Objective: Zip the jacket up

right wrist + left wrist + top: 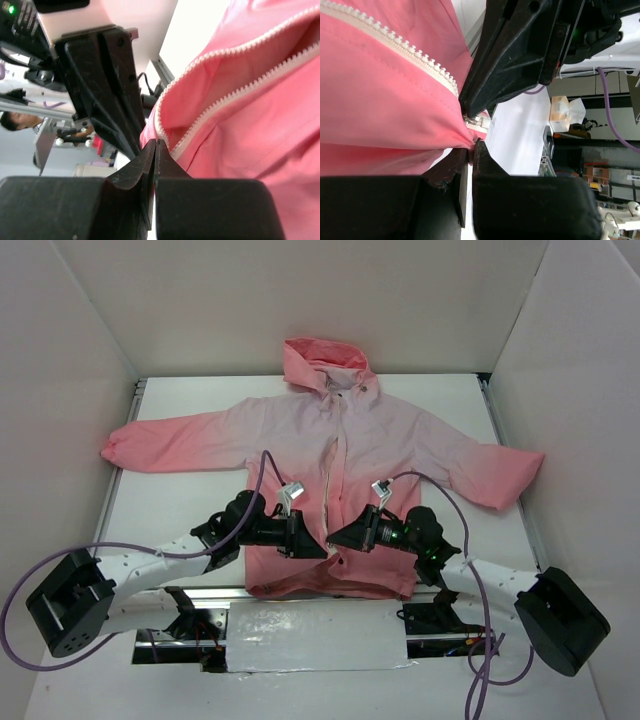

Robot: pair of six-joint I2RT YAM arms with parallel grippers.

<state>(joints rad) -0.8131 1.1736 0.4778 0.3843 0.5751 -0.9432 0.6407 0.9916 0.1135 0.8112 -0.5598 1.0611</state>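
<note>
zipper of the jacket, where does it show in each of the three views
top external: zipper runs down the centre of the jacket
left wrist: zipper slants from top left down to the left hand
right wrist: zipper, two open rows at right, meeting near the right hand
shared landmark: the coral-pink hem

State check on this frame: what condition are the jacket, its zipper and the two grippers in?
jacket: spread flat, front up, sleeves out.
zipper: unzipped at the hem, its two tooth rows apart.
left gripper: shut on the jacket's hem beside the zipper.
right gripper: shut, tips at the hem; whether it holds anything is unclear.
</note>
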